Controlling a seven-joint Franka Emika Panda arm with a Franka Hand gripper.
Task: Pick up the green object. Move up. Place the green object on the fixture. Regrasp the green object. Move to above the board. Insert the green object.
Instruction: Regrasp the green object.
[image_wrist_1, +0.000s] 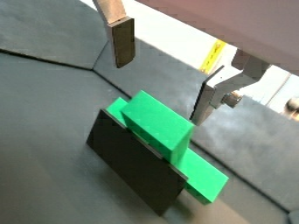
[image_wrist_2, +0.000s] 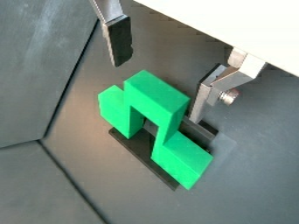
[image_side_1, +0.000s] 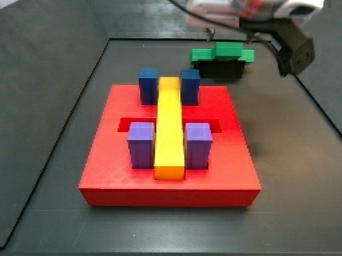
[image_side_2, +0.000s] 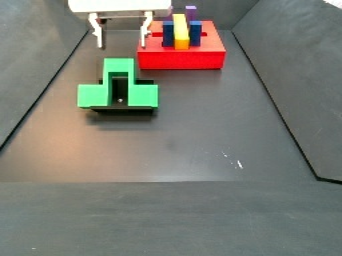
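Currently the green object rests on the fixture, well apart from the board. The tool hovers just above it, jaws spread and empty. The piece looks like rigid, light, smooth plastic; a firm pinch across the outer sides of the raised middle seems the safest hold, over the notch.

One green object, two blue blocks, two purple blocks, one yellow bar.
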